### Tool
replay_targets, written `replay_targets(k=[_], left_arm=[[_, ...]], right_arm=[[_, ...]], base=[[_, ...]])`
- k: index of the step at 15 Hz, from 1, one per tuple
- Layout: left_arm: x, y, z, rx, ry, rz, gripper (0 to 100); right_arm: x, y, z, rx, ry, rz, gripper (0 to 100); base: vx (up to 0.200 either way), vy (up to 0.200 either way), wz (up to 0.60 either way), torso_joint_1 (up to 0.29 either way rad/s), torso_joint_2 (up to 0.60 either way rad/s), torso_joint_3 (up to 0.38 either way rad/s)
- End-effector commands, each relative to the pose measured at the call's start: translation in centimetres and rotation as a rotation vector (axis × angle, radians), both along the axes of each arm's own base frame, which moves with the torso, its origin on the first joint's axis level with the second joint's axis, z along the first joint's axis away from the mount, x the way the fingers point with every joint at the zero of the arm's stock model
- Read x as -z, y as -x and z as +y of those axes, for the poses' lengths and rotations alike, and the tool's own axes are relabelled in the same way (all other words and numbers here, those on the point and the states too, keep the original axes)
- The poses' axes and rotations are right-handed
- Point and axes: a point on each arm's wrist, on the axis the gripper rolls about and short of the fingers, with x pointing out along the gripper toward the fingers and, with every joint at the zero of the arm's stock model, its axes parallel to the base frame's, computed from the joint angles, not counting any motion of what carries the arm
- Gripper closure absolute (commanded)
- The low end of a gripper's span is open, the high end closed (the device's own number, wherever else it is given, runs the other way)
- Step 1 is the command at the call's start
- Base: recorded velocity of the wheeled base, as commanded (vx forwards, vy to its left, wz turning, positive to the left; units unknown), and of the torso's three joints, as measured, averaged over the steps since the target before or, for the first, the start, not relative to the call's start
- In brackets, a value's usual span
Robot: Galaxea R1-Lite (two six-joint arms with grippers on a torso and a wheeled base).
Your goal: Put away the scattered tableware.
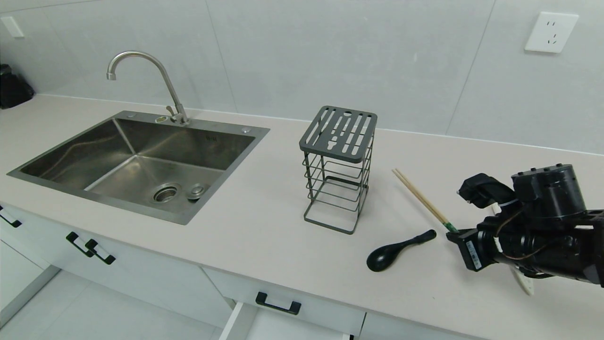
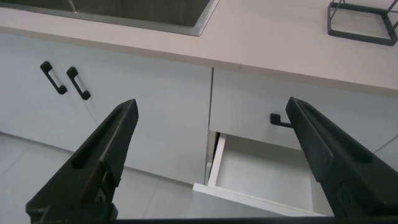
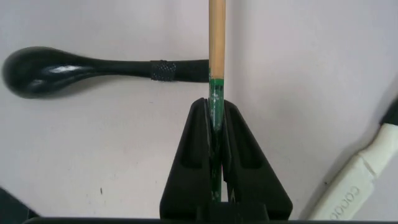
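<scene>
Right gripper (image 3: 215, 115): clamped shut on the green tips of the chopsticks (image 3: 217, 37)
Chopsticks: stick straight out ahead of that gripper; light, stiff, slick, likely to pivot from an end hold
Left gripper (image 2: 210, 104): spread wide, empty

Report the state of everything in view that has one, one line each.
Chopsticks: green end clamped by right gripper, jaws shut.
Left gripper: jaws open, holding nothing.
Black spoon: lying on counter, not gripped.
Rack: upright, nothing in it.
Drawer: partly open.
Faucet: not running.
</scene>
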Motion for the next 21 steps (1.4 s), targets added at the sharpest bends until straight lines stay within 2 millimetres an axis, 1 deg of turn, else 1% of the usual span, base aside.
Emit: replay_targets(k=[1,2,3,4,5,7,8,10,12,14,16,18,19,21], left_arm=[[0.0,0.0,0.0,0.0,0.0,0.001,0],[0.0,0.0,0.0,0.0,0.0,0.001,0],[0.0,0.0,0.0,0.0,0.0,0.001,0],[0.0,0.0,0.0,0.0,0.0,0.001,0],[0.0,0.0,0.0,0.0,0.0,0.001,0],[0.0,0.0,0.0,0.0,0.0,0.001,0],[0.0,0.0,0.0,0.0,0.0,0.001,0],[0.0,0.0,0.0,0.0,0.0,0.001,0],[0.0,0.0,0.0,0.0,0.0,0.001,0],[0.0,0.0,0.0,0.0,0.0,0.001,0],[0.0,0.0,0.0,0.0,0.0,0.001,0],[0.0,0.0,0.0,0.0,0.0,0.001,0],[0.0,0.0,0.0,0.0,0.0,0.001,0],[0.0,0.0,0.0,0.0,0.0,0.001,0]], right_arm=[[-1.6,2.4,-0.9,-0.015,-0.025,-0.087,100],[-2.0,3.4,-1.3,-0.036,-0.015,-0.13,100],[-2.1,3.9,-1.5,-0.05,-0.003,-0.148,100],[-2.3,5.4,-2.1,-0.094,0.027,-0.199,100],[-2.7,6.3,-2.5,-0.139,0.033,-0.24,100],[-4.1,7.2,-2.7,-0.19,0.033,-0.339,100],[-4.6,7.4,-2.7,-0.201,0.031,-0.375,100],[-5.8,8.5,-2.4,-0.248,0.007,-0.459,100],[-6.5,8.9,-2.2,-0.27,0.006,-0.493,100],[-6.9,8.8,-1.8,-0.301,0.026,-0.516,100],[-6.6,8.7,-0.5,-0.364,0.022,-0.497,100],[-6.4,7.8,1.3,-0.444,0.007,-0.468,100],[-6.5,6.5,3.0,-0.531,-0.018,-0.449,100],[-6.4,5.3,5.6,-0.634,-0.055,-0.448,100]], base=[[0.0,0.0,0.0,0.0,0.0,0.0],[0.0,0.0,0.0,0.0,0.0,0.0],[0.0,0.0,0.0,0.0,0.0,0.0],[0.0,0.0,0.0,0.0,0.0,0.0],[0.0,0.0,0.0,0.0,0.0,0.0],[0.0,0.0,0.0,0.0,0.0,0.0],[0.0,0.0,0.0,0.0,0.0,0.0],[0.0,0.0,0.0,0.0,0.0,0.0],[0.0,0.0,0.0,0.0,0.0,0.0],[0.0,0.0,0.0,0.0,0.0,0.0],[0.0,0.0,0.0,0.0,0.0,0.0],[0.0,0.0,0.0,0.0,0.0,0.0],[0.0,0.0,0.0,0.0,0.0,0.0],[0.0,0.0,0.0,0.0,0.0,0.0]])
